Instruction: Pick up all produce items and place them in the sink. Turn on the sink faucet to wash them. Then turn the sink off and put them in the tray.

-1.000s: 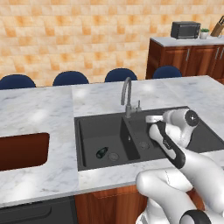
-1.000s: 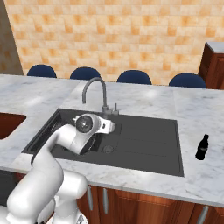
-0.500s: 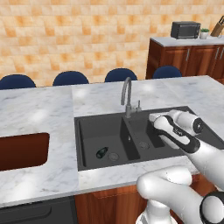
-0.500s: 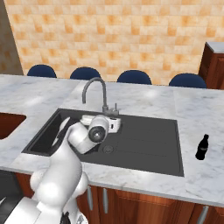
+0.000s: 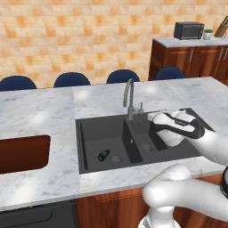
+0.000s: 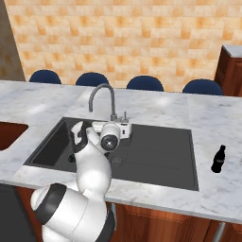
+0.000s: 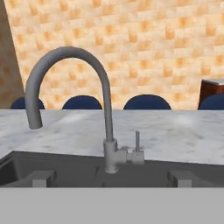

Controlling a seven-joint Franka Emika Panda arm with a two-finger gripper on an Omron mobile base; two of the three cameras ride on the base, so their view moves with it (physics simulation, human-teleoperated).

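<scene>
Down in the left basin of the sink [image 5: 89,133], beside its round drain, lies the small dark green vegetable [image 5: 103,155], so the placing step looks done. Over the last second the arm has swung from the right basin toward the faucet [image 5: 128,99], and the pincer [image 6: 124,131] now sits wide open, holding nothing, just before the small side lever [image 7: 137,142]. That suggests turning on the water is next. Nothing stands between pincer and lever. Farther off, the red-brown tray [image 5: 22,153] waits in the counter [image 5: 44,116] to the left; a dark bottle [image 6: 218,159] stands to the sink's right.
</scene>
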